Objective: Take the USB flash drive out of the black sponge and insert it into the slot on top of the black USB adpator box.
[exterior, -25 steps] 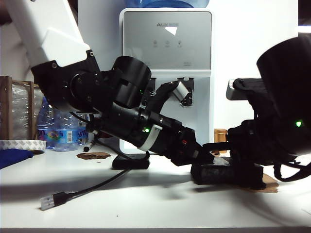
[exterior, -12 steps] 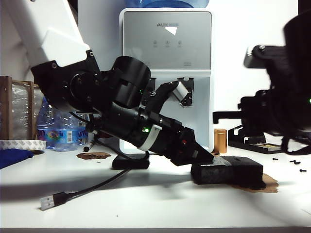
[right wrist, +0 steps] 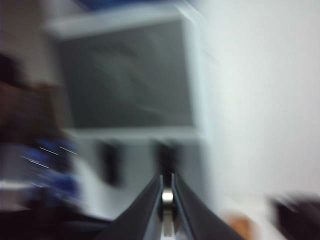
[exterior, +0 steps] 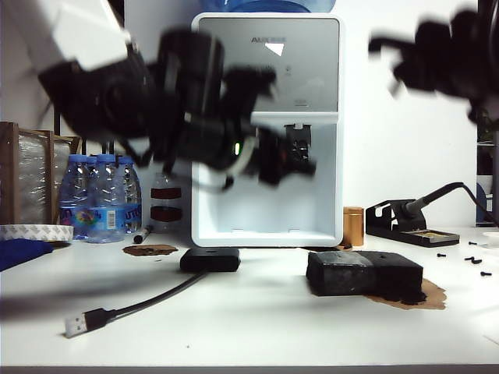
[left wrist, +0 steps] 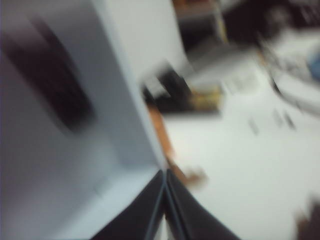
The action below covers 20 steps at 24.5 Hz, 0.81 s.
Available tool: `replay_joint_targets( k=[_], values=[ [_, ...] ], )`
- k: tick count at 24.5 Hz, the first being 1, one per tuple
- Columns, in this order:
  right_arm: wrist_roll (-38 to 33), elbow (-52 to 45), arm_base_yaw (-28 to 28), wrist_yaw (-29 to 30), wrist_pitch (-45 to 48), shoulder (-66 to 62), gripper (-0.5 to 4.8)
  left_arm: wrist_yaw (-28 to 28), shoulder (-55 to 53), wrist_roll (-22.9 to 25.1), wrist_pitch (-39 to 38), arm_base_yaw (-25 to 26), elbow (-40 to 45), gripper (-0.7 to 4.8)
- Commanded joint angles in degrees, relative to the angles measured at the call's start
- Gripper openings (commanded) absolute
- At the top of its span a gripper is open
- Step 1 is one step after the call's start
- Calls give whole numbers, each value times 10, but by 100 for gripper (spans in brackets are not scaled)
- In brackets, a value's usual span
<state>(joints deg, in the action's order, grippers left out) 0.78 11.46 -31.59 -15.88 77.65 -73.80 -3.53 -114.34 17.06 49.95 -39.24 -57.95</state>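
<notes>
**Both arms raised, drive pinched**

Right gripper (right wrist: 167,200), high at right, pinches what looks like the USB flash drive (right wrist: 167,196). Left gripper (left wrist: 165,200): jaws pressed together, empty. Black sponge (exterior: 364,273) and black USB adpator box (exterior: 210,259) on table (exterior: 257,327).

Both wrist views and both raised arms are motion-blurred.

Grey front panel of the white water dispenser (exterior: 267,70): small brand lettering near the top edge, roughly "AUX", trailing characters too small to read. Plastic water bottles with blue labels (exterior: 101,199): white print visible, illegible. Both wrist views blurred; no text readable there.
</notes>
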Motion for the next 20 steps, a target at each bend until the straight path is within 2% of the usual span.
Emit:
replay_joint_targets(
  k=[1,2,3,4,5,7,8,9,11,12,13,14,15,16,17,18,20],
  values=[
    [-70,13,22,194,-23,29,-1,79,41,-13,-21,1,1,-4],
    [-110,19,35,258,-37,33,-1,99,57,-13,-38,1,2,-4],
    [-171,34,57,378,-58,37,-1,118,86,-13,-74,2,4,-4],
    [-198,47,71,442,-74,37,-1,120,104,-13,-94,2,8,-4],
    [-226,76,95,539,-112,37,-1,120,140,-12,-121,2,23,-4],
    [-219,129,118,634,-207,36,-1,105,200,-7,-162,6,52,-4],
    [-191,162,122,683,-275,34,-1,79,238,-7,-201,12,67,-4],
    [-137,213,124,741,-384,31,-1,29,297,-10,-270,31,84,-4],
    [-83,259,124,749,-487,30,-1,-28,347,-10,-338,57,93,-4],
    [-40,292,124,747,-551,28,-1,-86,386,-10,-403,89,94,-4],
    [-21,310,124,745,-572,24,-1,-124,406,-10,-439,111,94,-4],
    [-6,334,124,743,-592,20,-1,-188,431,-9,-490,153,94,-4],
    [1,348,124,743,-600,15,-1,-221,440,-4,-512,176,94,-4],
    [16,369,124,745,-615,5,-1,-284,448,22,-552,223,94,-4],
    [28,382,124,751,-631,-2,-1,-314,448,44,-572,248,94,-4],
    [51,401,124,759,-650,-19,-1,-345,447,86,-596,277,97,-4],
    [63,432,123,759,-668,-58,-1,-363,444,135,-593,305,113,-4]
  ],
)
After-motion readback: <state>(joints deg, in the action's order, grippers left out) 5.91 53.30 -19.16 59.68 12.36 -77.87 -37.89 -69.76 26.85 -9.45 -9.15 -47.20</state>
